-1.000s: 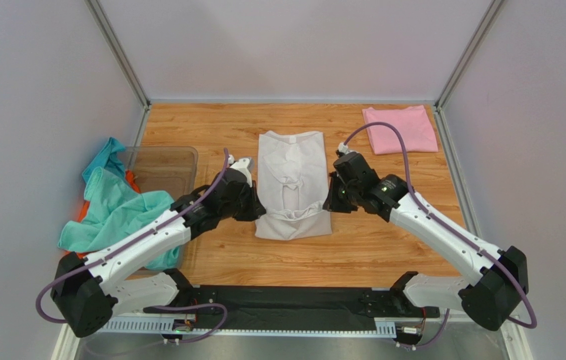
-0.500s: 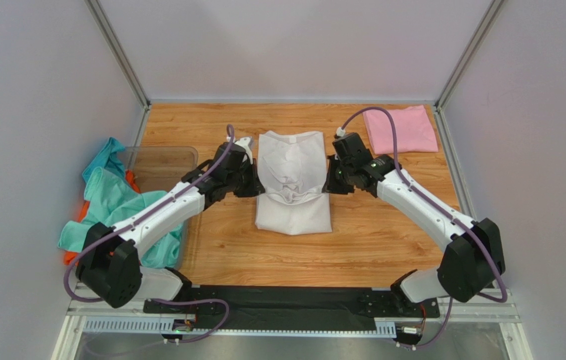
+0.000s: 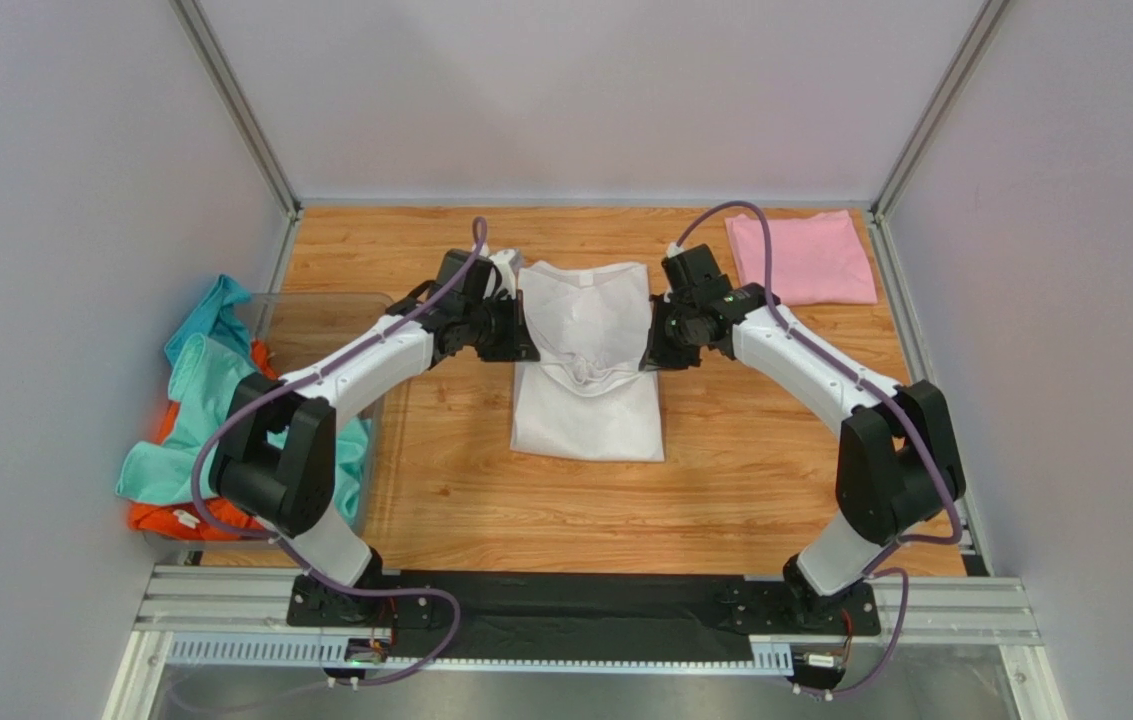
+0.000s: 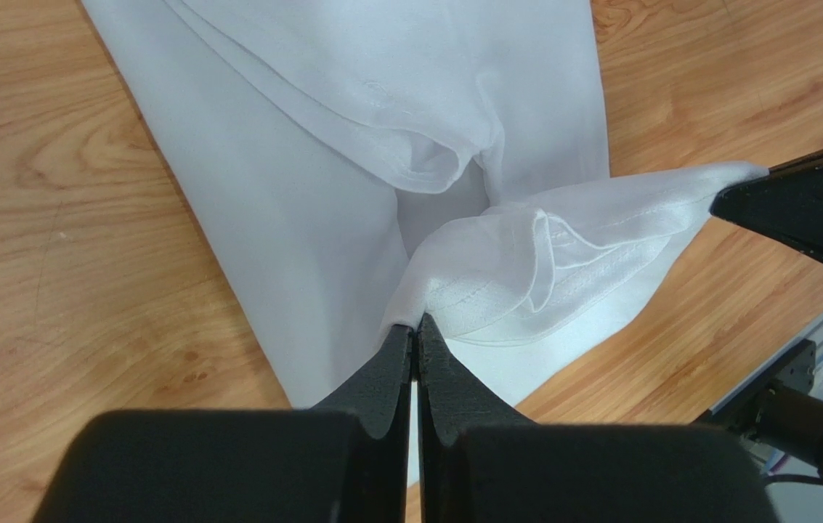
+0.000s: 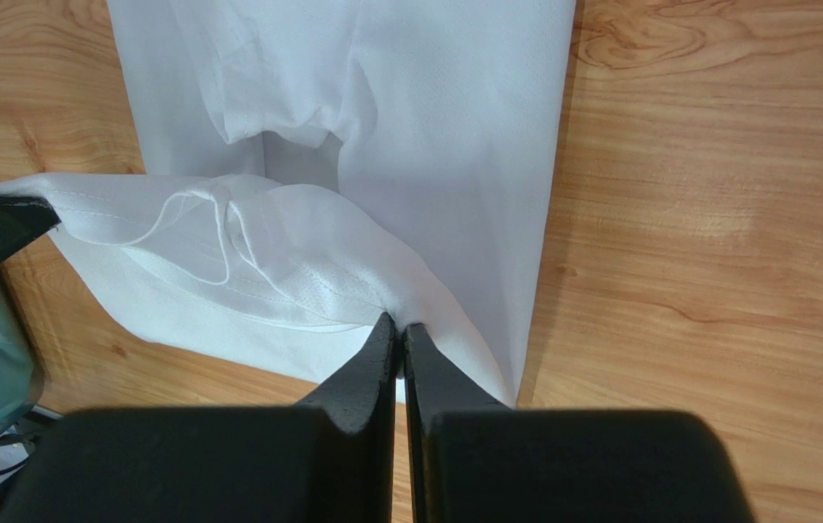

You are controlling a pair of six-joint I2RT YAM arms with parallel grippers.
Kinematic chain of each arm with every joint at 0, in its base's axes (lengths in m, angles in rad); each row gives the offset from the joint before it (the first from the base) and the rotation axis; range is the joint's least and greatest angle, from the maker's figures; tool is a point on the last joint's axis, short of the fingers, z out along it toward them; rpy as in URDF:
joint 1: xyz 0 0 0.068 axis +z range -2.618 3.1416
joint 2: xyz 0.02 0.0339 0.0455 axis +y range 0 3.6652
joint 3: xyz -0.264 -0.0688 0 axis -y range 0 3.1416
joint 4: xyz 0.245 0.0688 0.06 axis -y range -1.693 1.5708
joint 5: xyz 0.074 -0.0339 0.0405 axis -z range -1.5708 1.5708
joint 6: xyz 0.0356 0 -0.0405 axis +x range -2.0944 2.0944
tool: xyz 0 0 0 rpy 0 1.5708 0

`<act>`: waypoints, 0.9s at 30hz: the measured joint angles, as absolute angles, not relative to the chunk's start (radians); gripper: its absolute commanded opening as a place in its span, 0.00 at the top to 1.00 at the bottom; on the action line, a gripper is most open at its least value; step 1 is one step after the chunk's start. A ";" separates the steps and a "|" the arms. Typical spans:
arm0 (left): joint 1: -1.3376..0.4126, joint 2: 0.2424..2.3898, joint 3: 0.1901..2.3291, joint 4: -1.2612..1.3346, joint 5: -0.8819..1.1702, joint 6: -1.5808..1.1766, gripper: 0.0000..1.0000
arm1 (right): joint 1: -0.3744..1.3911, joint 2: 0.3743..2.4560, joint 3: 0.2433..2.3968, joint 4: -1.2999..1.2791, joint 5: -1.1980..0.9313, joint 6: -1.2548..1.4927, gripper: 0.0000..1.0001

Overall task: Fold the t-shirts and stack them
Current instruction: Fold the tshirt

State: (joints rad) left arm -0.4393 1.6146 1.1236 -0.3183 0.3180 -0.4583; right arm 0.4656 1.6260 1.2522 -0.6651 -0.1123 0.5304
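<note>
The white t-shirt (image 3: 587,413) lies lengthwise on the wooden table, sides folded in. My left gripper (image 3: 524,333) is shut on its left hem corner, and the cloth (image 4: 306,196) shows pinched at the fingertips in the left wrist view. My right gripper (image 3: 653,342) is shut on the right hem corner, seen on the shirt (image 5: 448,131) in the right wrist view. Both hold the hem lifted above the shirt's middle. A folded pale pink t-shirt (image 3: 801,257) lies at the far right. Teal (image 3: 227,405) and orange (image 3: 174,518) t-shirts are heaped at the left.
A clear plastic bin (image 3: 324,333) sits at the left with the shirt heap in it. Grey walls close in the table on three sides. The black rail (image 3: 587,608) with the arm bases runs along the near edge.
Both grippers have carried the white t-shirt's hem from the near end towards the far end, doubling the lower part over the middle. Both arms have stretched further out.
</note>
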 measured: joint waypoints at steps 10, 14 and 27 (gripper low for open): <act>-0.397 1.739 1.147 -0.317 0.388 -0.439 1.00 | 0.418 1.752 1.280 -0.632 -0.162 0.522 0.97; -0.384 1.749 1.147 -0.317 0.388 -0.439 0.99 | 0.409 1.786 1.290 -0.624 -0.176 0.517 0.95; -0.378 1.643 1.093 -0.315 0.342 -0.488 0.19 | 0.400 1.792 1.321 -0.635 -0.185 0.497 0.00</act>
